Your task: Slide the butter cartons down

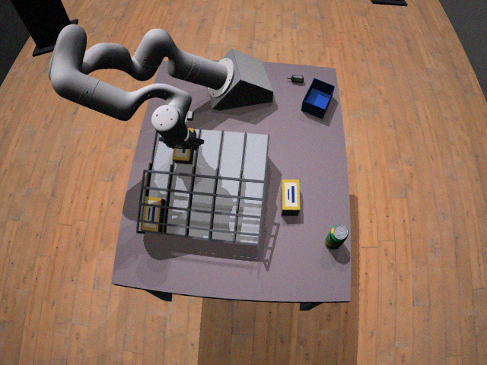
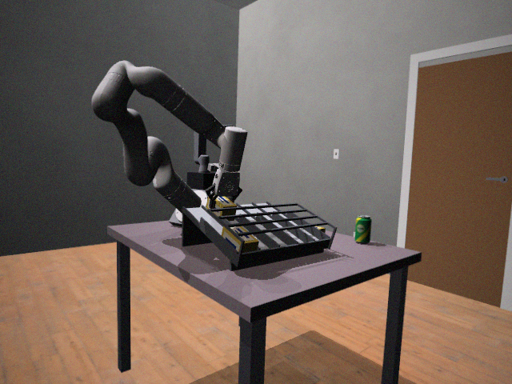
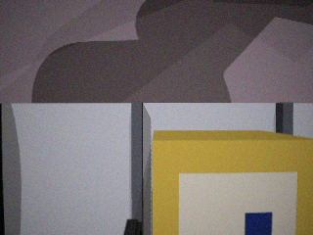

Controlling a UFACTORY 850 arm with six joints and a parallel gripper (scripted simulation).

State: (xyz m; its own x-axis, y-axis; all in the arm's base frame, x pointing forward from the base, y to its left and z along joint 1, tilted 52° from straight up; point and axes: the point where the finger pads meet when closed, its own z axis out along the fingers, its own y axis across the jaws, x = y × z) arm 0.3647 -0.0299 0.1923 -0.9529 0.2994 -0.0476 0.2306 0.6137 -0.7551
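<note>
The sloped shelf (image 1: 208, 184) has five white lanes under a dark bar frame. One yellow butter carton (image 1: 151, 213) lies at the bottom stop of the leftmost lane. A second carton (image 1: 182, 153) sits near the top of the second lane from the left, and it fills the lower right of the wrist view (image 3: 230, 186). My gripper (image 1: 183, 144) is open just over this carton's upper end, with nothing held between the fingers. It also shows in the exterior view (image 2: 225, 194). A third carton (image 1: 291, 196) lies flat on the table to the right of the shelf.
A green can (image 1: 336, 236) stands near the table's right edge. A blue bin (image 1: 317, 98) and a small dark object (image 1: 297, 78) are at the back right. The arm's grey base block (image 1: 243, 80) is behind the shelf.
</note>
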